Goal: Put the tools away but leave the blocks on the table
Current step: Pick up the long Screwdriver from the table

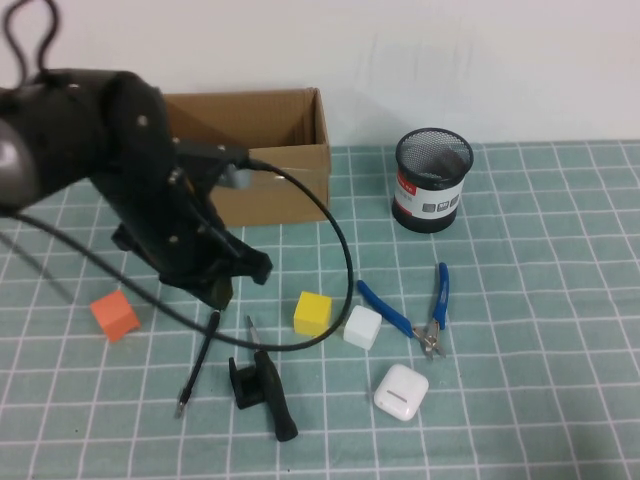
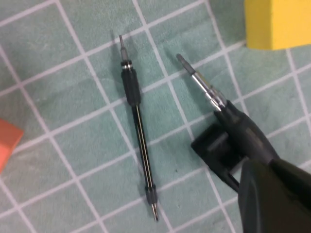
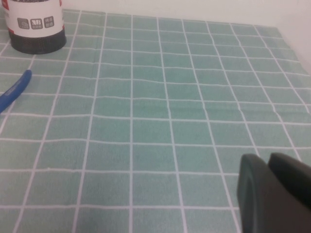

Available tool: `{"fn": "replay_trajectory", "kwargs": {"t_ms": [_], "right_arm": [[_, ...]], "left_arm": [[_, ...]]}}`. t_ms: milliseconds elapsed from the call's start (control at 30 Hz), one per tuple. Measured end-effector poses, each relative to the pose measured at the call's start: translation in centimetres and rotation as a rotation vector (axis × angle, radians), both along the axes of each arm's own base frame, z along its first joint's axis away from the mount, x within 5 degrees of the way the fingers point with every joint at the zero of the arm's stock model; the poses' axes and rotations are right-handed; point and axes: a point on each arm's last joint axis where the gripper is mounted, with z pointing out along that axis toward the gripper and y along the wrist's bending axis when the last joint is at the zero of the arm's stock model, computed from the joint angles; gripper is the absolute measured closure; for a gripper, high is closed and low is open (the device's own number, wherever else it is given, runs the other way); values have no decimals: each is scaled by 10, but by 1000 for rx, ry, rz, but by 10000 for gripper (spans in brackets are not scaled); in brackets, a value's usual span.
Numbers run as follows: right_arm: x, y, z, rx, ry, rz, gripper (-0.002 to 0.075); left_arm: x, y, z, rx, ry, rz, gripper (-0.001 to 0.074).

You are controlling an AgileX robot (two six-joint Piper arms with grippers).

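My left gripper (image 1: pixel 217 293) hangs shut and holds nothing, well above the table (image 1: pixel 520 400) behind the thin black rod tool (image 1: pixel 198 362). In the left wrist view the left gripper (image 2: pixel 272 194) sits over the handle end of the black-handled screwdriver (image 2: pixel 233 121), with the rod tool (image 2: pixel 138 126) lying beside it. The screwdriver (image 1: pixel 272 390) lies near the front edge. Blue-handled pliers (image 1: pixel 415 310) lie to the right. The orange block (image 1: pixel 115 315), yellow block (image 1: pixel 312 313) and white block (image 1: pixel 362 327) rest on the table. My right gripper (image 3: pixel 272 194) is shut over bare table and does not show in the high view.
An open cardboard box (image 1: pixel 270 150) stands at the back behind my left arm. A black mesh cup (image 1: pixel 432 180) stands at the back right. A small black bracket (image 1: pixel 243 383) touches the screwdriver, and a white rounded case (image 1: pixel 401 391) lies near the front.
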Motion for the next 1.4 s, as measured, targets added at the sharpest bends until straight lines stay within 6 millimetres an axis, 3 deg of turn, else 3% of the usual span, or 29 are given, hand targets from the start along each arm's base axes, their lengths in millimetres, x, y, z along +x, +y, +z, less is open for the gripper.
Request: {"fn": "replay_trajectory", "kwargs": {"t_ms": [200,433,533,900,1400], "right_arm": [[0,0,0,0,0,0,733],[0,0,0,0,0,0,733],[0,0,0,0,0,0,733],[0,0,0,0,0,0,733],[0,0,0,0,0,0,733]], "left_arm": [[17,-4,-33,76,60,-14,716],[30,-4,-66,131,68,-25,514],[36,-3,-75,153,51,0,482],[58,-6,-93,210,31,48,472],[60,-7,-106,221,60,57,475]]}}
